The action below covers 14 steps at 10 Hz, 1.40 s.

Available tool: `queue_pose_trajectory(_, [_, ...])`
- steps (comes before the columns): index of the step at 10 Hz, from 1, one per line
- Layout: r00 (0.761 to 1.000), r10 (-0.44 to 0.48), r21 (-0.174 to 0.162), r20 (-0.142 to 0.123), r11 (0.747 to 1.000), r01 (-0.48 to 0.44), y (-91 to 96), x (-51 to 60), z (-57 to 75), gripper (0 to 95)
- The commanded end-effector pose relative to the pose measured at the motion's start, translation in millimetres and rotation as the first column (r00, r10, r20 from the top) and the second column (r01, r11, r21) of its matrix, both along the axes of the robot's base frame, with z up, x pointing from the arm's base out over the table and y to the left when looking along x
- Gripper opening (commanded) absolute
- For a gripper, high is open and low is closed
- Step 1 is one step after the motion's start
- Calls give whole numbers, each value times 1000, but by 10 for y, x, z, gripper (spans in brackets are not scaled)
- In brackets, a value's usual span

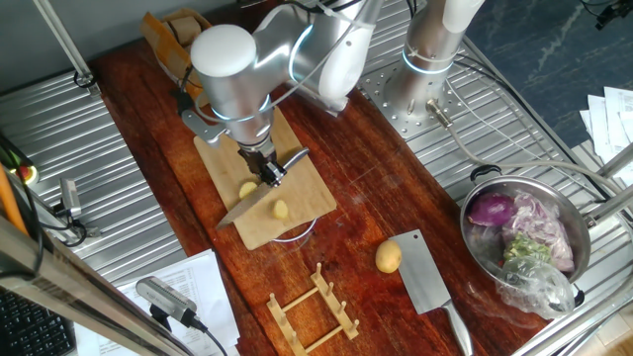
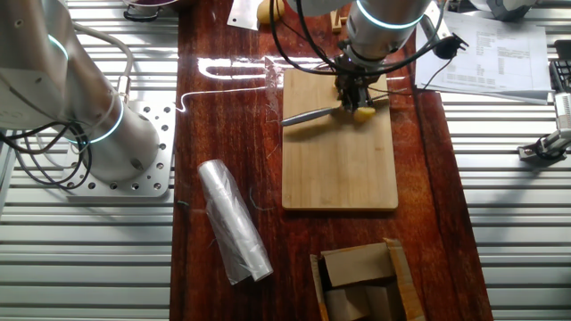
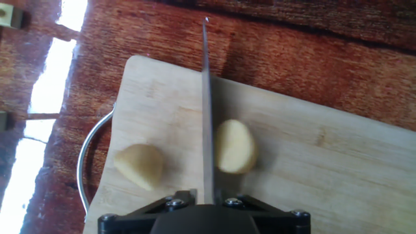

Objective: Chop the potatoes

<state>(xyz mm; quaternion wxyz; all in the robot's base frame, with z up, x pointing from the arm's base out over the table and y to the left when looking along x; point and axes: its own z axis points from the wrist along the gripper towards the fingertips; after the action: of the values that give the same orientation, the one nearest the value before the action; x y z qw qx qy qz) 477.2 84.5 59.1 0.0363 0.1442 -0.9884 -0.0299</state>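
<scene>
I see my end effector (image 1: 265, 168) shut tight on the handle of a thin, long steel knife (image 3: 207, 110). The blade points straight away from the hand, edge down, over the pale bamboo cutting board (image 3: 325, 162) on the dark red wooden surface (image 1: 376, 198). Two small pale-yellow potato pieces (image 3: 235, 147) lie on the board, one on each side of the blade. The one on the right in the hand view lies below the raised blade, not touching it. The other (image 3: 140, 166) sits well apart. I think the right-hand piece is the next one to cut. One whole yellow-tan potato (image 1: 388, 257) waits off the board, beside a wide steel cleaver (image 1: 425, 280).
</scene>
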Motion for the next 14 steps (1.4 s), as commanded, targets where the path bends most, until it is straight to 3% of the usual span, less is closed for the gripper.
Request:
queue_pose_trajectory(1, [1000, 0, -1, -1, 1000, 0, 4, 3, 7, 380])
queue_pose_trajectory(5, [1000, 3, -2, -1, 1000, -3, -17, -1, 35, 380])
queue_pose_trajectory(8, [999, 35, -16, -6, 999, -35, -100, -10, 154, 380])
queue_pose_trajectory(10, [997, 83, -15, -10, 996, -83, -286, 34, 327, 0])
queue_pose_trajectory(14, [1000, 26, -25, 2, 999, -26, -303, 38, 352, 0])
